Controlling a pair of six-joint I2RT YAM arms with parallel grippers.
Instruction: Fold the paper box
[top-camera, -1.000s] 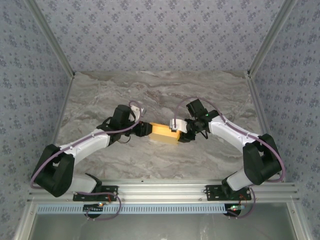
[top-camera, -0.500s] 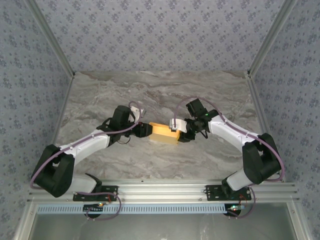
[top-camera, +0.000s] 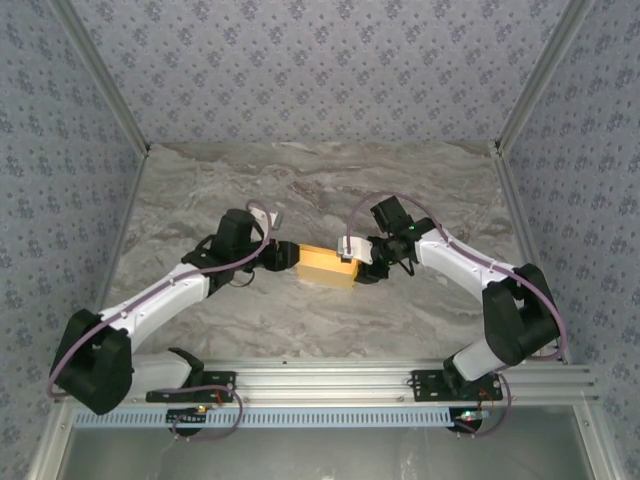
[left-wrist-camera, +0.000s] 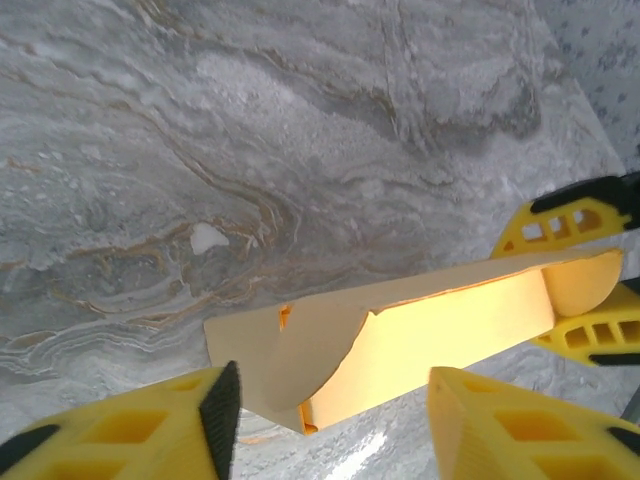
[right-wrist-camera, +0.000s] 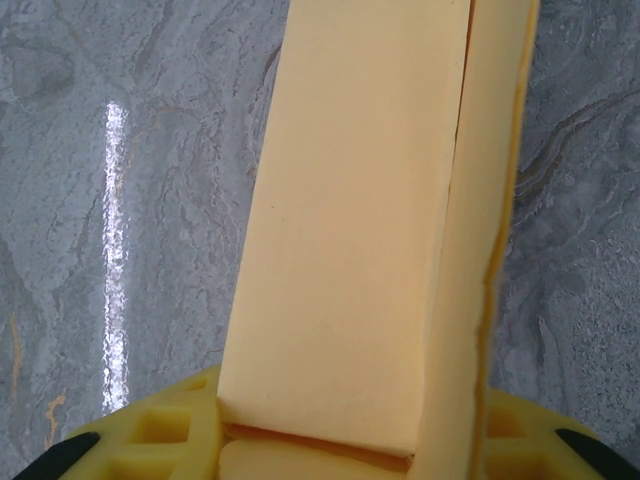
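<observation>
Grey marbled table (top-camera: 300, 190) has the yellow-orange thin cardboard paper box (top-camera: 328, 264) in the air above its middle, right fingers (right-wrist-camera: 160, 430) clamped on one end, seemingly to steady it, while left fingers (left-wrist-camera: 140, 430) stand wide apart, empty, either side of the other end's curved flap (left-wrist-camera: 310, 350), probably to tuck it.
</observation>
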